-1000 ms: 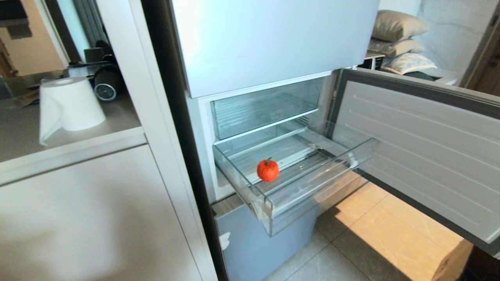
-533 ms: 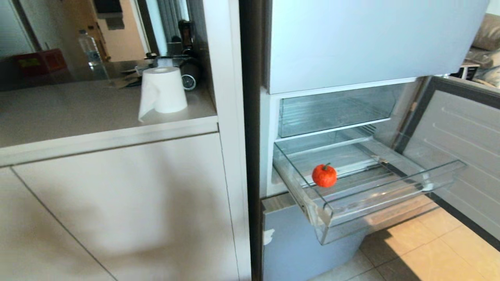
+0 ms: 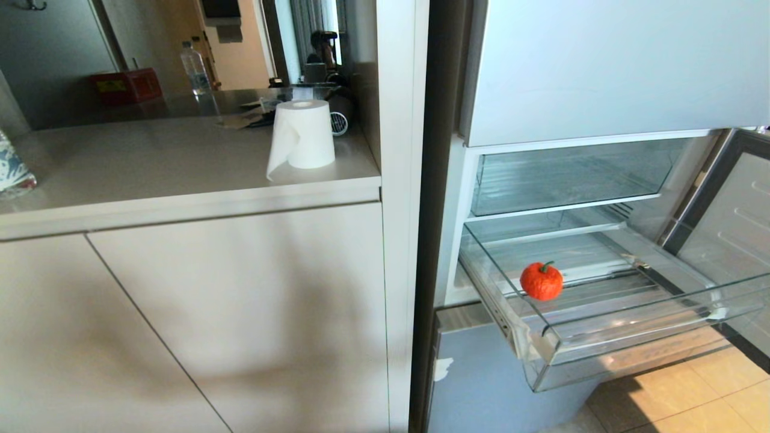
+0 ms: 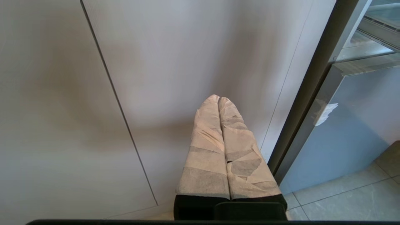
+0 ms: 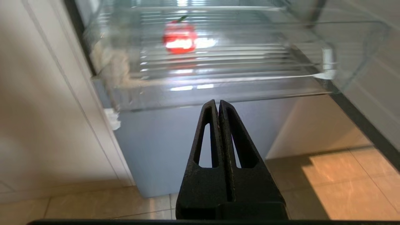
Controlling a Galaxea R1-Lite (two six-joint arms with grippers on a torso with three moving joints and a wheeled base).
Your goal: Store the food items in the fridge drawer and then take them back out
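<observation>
The fridge drawer point(image 3: 607, 337) stands pulled out and open on top, its ribbed floor bare except for one orange-red fruit point(image 3: 541, 281) near the left side. Above it a second clear drawer point(image 3: 571, 174) sits pushed in, leaving a gap over the back part only. The open door point(image 3: 731, 216) bounds the right side — a cabinet panel point(image 3: 403, 210) the left.
</observation>
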